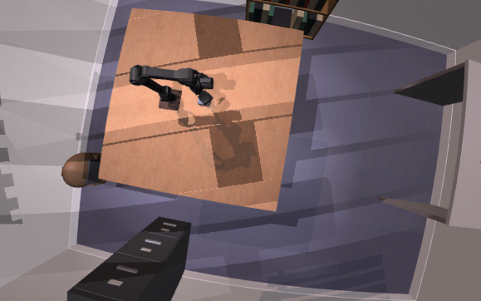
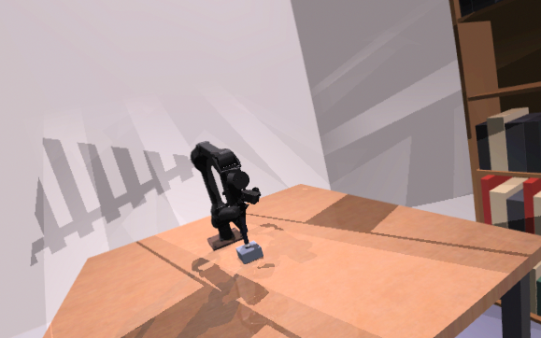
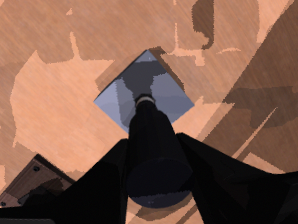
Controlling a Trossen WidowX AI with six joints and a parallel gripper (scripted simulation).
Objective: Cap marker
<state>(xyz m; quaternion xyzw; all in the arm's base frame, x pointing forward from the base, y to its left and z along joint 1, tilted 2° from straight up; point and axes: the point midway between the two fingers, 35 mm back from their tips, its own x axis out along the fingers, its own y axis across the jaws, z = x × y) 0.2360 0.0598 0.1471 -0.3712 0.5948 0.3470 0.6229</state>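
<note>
The blue-grey holder block (image 1: pixel 201 103) (image 2: pixel 249 254) (image 3: pixel 172 97) sits on the table. The dark marker (image 2: pixel 246 240) (image 3: pixel 144 111) stands upright in it, with a pale ring low on it in the wrist view. My gripper (image 1: pixel 206 98) (image 2: pixel 244 223) (image 3: pixel 152 142) is shut on the dark cap (image 3: pixel 159 181), directly over the holder and pointing down. In the wrist view the cap lines up with the marker and hides its upper part. Both are dark, so whether the cap touches the marker or how far it sits on it cannot be told.
The arm's base plate (image 1: pixel 169 100) (image 2: pixel 218 241) (image 3: pixel 42 175) is close to the holder on the wooden table (image 1: pixel 139 166) (image 2: pixel 414 289). Shadows of the arm fall across the table. A bookshelf (image 2: pixel 479 93) and a dark drawer cabinet (image 1: pixel 139 262) stand beyond the table edges.
</note>
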